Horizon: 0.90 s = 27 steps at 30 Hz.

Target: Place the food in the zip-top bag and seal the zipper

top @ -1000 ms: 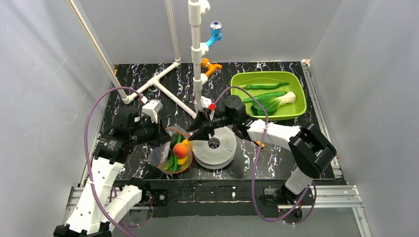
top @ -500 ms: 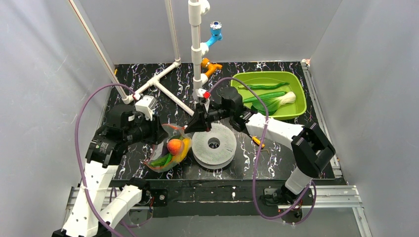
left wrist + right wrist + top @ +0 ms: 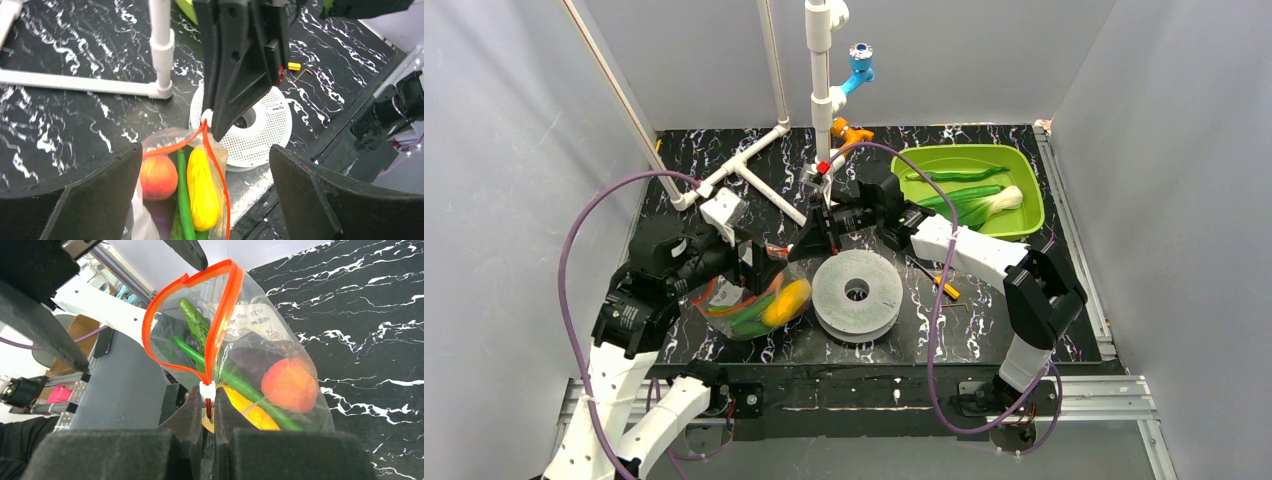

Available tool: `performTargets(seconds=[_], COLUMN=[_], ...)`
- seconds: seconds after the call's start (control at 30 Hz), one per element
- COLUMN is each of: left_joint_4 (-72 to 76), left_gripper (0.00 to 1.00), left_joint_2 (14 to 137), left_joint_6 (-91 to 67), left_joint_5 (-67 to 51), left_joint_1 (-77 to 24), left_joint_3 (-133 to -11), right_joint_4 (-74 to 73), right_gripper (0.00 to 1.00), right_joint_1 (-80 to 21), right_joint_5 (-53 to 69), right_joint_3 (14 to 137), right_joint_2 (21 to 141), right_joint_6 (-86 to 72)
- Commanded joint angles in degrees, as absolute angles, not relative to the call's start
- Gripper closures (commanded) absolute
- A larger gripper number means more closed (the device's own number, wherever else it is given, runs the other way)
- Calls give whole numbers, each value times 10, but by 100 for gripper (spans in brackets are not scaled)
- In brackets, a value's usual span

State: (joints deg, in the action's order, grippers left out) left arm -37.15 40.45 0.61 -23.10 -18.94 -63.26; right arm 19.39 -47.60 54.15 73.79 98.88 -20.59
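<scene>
The zip-top bag [image 3: 749, 305] is clear and slumps on the black table left of centre. Its zipper [image 3: 222, 315] is an orange-red strip, spread into a loop at the mouth. My right gripper [image 3: 207, 402] is shut on the white slider [image 3: 207, 389] at the zipper's end, holding that corner up. Through the plastic show an orange fruit [image 3: 290, 385], a yellow ear of corn and a green pepper [image 3: 183, 200]. My left gripper [image 3: 205, 200] stands wide open, a finger on each side of the bag and apart from it. More food, bok choy [image 3: 984, 207] and green peppers [image 3: 964, 175], lies elsewhere.
Bok choy and peppers lie in a lime-green tray [image 3: 1024, 215] at the back right. A white perforated disc [image 3: 857, 292] sits just right of the bag. White pipes [image 3: 754, 175] cross the back left, with an upright pipe [image 3: 821, 100] behind. A small screwdriver [image 3: 944, 287] lies right of the disc.
My left gripper has opened and let go of the bag. My right gripper has shut on the zipper's slider and drawn back; the bag has tipped over to the left.
</scene>
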Motion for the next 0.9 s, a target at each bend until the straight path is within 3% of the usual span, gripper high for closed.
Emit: performTargets(seconds=[0.0, 0.3, 0.37, 0.6, 0.87], left_joint_4=[-283, -324, -342, -383, -428], left_gripper=[2, 6, 13, 51, 64], left_joint_2=[429, 469, 465, 453, 451], left_joint_6=[84, 201, 202, 155, 109], left_joint_5=[-285, -317, -315, -228, -178], left_joint_1=[-218, -258, -261, -261, -261], left_joint_3=[-611, -580, -581, -561, -554], right_joint_4=[210, 215, 213, 202, 197], right_gripper=[99, 99, 99, 99, 99], right_joint_1=[-478, -479, -478, -479, -478], right_joint_5=[557, 569, 569, 572, 575], right_joint_3=[774, 768, 765, 767, 763], right_joint_2=[991, 984, 980, 971, 960], right_joint_6=[-246, -247, -243, -234, -232])
